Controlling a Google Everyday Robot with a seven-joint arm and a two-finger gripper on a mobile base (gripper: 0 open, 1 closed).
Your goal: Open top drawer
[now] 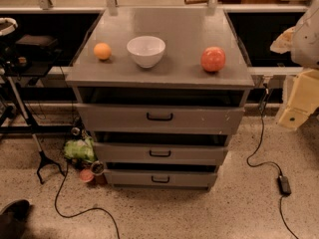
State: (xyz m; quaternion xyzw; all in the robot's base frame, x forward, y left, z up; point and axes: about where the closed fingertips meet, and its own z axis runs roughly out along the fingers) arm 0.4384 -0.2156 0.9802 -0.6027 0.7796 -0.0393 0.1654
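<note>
The task looks to be at its very start, in the approach step: the gripper [295, 106] hangs at the right edge of the view, well apart from the cabinet [179, 34] and touching nothing, and it is wide open. The top drawer [114, 117] lies across to the gripper's left and well below its height, its front appearing pushed in under a dark gap, with the black bar handle [160, 116] at the centre. The next move probably calls for a long reach leftward and down to meet that handle squarely, then a straight pull outward. Lower than the gripper sit the two narrower drawers [199, 154], which should be left alone. What any drawer holds is hidden. On the cabinet top, below and left of the gripper, a white bowl [146, 50] seems empty, with an orange [102, 51] beyond it and a reddish fruit [213, 59] nearer the gripper.
</note>
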